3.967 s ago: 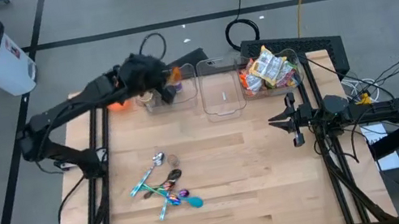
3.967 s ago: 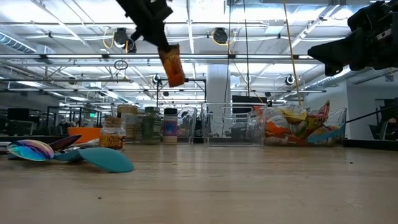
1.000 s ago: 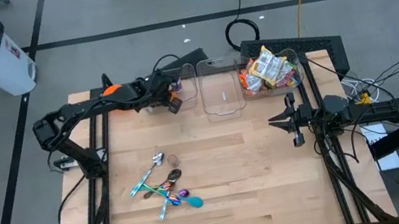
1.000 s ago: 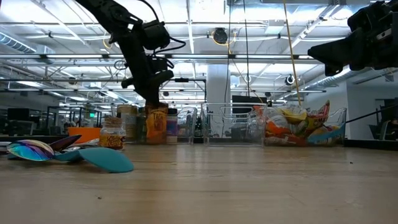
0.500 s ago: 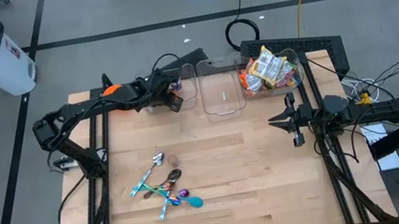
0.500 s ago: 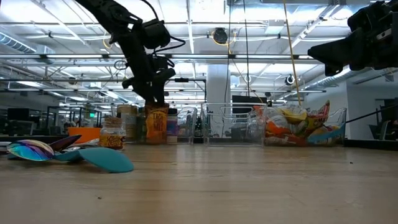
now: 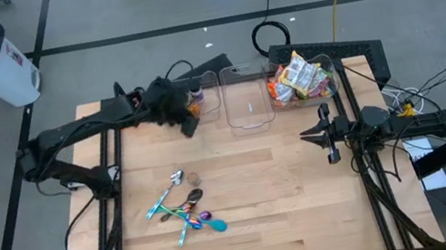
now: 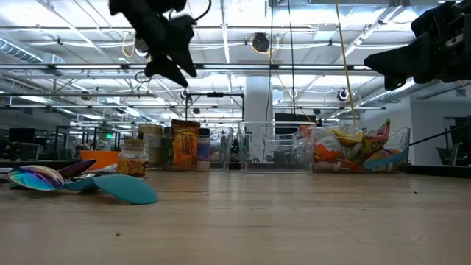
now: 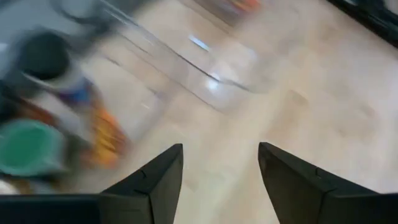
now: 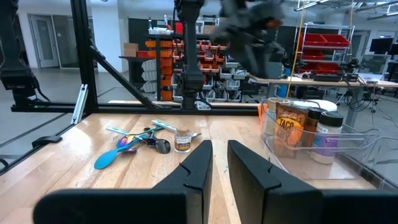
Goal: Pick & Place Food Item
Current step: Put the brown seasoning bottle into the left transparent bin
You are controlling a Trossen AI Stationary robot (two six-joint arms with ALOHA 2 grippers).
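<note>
An orange food packet [image 8: 185, 146] stands upright on its bottom edge in the left clear bin [image 7: 200, 86], among spice jars. The right wrist view also shows the packet [image 10: 288, 127]. My left gripper [image 8: 176, 70] hangs open above the packet and touches nothing. In its own wrist view the left gripper [image 9: 221, 152] has nothing between its fingers, and the packet [image 9: 106, 134] is a blur below. My right gripper [image 7: 328, 136] waits at the table's right edge, shut and empty.
An empty clear bin [image 7: 247, 102] sits in the middle at the far edge. Right of it is a bin of snack packets [image 7: 299, 77]. Coloured spoons [image 7: 185, 210] and a small jar [image 10: 182, 140] lie on the table's left half. Bare wood lies between them and the bins.
My left gripper has opened and let go of the orange packet. It has then risen well clear of the bin and drawn back a little toward the table's left edge. The packet stays upright in the left bin.
</note>
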